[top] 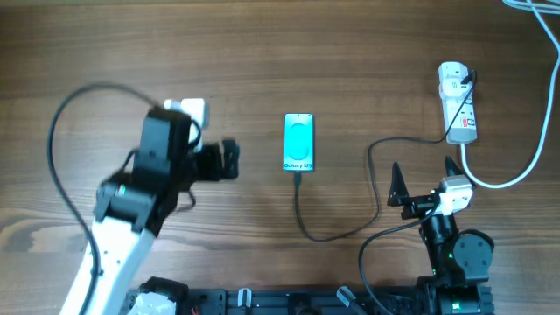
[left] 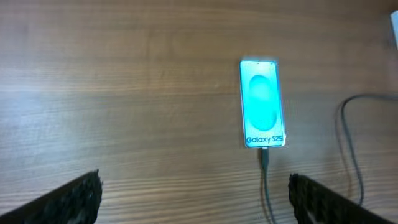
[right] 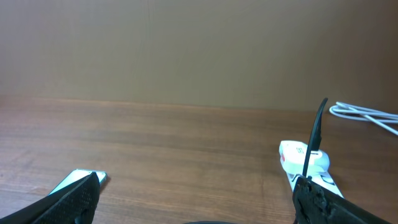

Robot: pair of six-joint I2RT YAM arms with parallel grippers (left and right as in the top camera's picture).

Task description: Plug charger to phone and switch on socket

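The phone lies flat in the middle of the table with its cyan screen lit. It also shows in the left wrist view. The thin black charger cable meets the phone's near end, loops across the table and runs toward the white socket at the far right. The socket has a black plug and red marks, and it shows in the right wrist view. My left gripper is open and empty, left of the phone. My right gripper is open and empty, near side of the socket.
A thick white lead curves from the socket off the far right corner, and shows in the right wrist view. The left arm's black cable arcs over the left side. The arm bases stand along the near edge.
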